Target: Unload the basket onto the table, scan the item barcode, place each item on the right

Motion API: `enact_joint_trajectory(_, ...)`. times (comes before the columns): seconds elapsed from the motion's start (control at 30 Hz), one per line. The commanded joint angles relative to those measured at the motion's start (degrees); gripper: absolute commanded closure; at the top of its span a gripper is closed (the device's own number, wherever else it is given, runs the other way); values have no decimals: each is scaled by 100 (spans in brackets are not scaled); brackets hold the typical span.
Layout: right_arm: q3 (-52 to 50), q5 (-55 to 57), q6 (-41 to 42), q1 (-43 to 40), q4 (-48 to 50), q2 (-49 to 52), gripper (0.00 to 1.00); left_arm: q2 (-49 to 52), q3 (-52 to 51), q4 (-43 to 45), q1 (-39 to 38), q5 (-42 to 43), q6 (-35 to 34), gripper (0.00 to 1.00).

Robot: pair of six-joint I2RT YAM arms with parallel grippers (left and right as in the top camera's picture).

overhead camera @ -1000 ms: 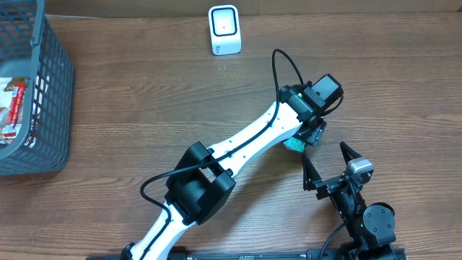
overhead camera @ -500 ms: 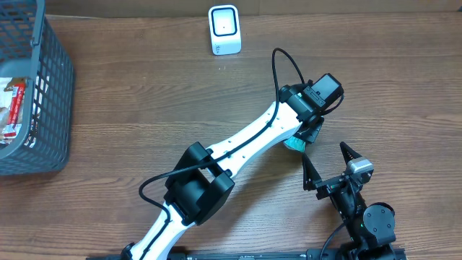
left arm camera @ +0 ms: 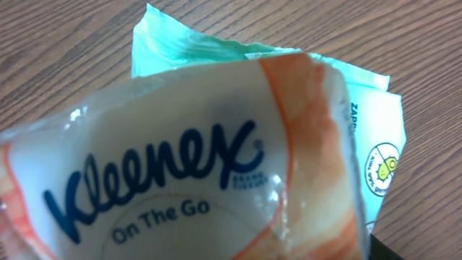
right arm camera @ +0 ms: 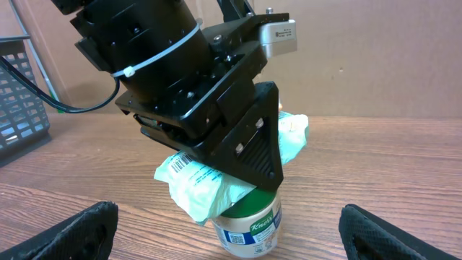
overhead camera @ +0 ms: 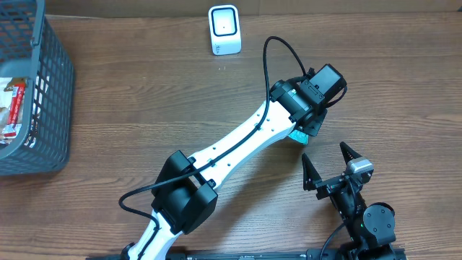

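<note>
The item is a Kleenex "On The Go" tissue pack (left arm camera: 180, 173), white and orange, with a separate mint-green pack behind it. My left gripper (overhead camera: 309, 124) is shut on it, and only a green corner (overhead camera: 297, 136) shows from above. In the right wrist view the mint-green pack (right arm camera: 195, 188) hangs from the black fingers (right arm camera: 249, 148), with a printed barcode (right arm camera: 180, 163) on its left end. It sits just over the lid of a Knorr jar (right arm camera: 249, 227); I cannot tell if they touch. The white scanner (overhead camera: 224, 29) stands at the back of the table. My right gripper (overhead camera: 323, 152) is open and holds nothing.
A grey mesh basket (overhead camera: 45, 108) with packaged goods stands at the far left edge. The left arm (overhead camera: 238, 148) stretches diagonally across the middle of the wooden table. The right arm's base (overhead camera: 375, 220) is at the front right.
My left gripper has closed on the tissue pack and shifted slightly toward the back of the table with it. The right arm has not moved.
</note>
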Motion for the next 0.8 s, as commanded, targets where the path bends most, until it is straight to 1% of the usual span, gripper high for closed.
enact_joint_trajectory(0.0, -61, -4, 24, -15, 17, -68, 0, 39, 22, 31, -61, -57, -411, 58)
enact_joint_trajectory(0.1, -61, -4, 24, -15, 17, -68, 0, 120, -157, 90, -81, -61, -584, 58)
enact_joint_trajectory(0.43, -61, -4, 24, -15, 17, -68, 0, 122, -710, 433, -76, -59, -636, 55)
enact_joint_trajectory(0.53, -61, -4, 24, -15, 17, -68, 0, 122, -710, 470, -74, -59, -632, 45)
enact_joint_trajectory(0.57, -61, -4, 24, -15, 17, -68, 0, 122, -710, 490, -74, -57, -632, 41)
enact_joint_trajectory(0.63, -61, -7, 24, -15, 17, -68, 0, 122, -710, 496, -74, -57, -632, 29)
enact_joint_trajectory(0.67, -61, -4, 24, -15, 17, -68, 0, 122, -710, 494, -74, -57, -632, 25)
enact_joint_trajectory(0.73, -61, -4, 24, -15, 17, -68, 0, 122, -710, 492, -76, -57, -632, 20)
enact_joint_trajectory(0.77, -61, -4, 24, -15, 17, -68, 0, 122, -710, 490, -76, -57, -629, 20)
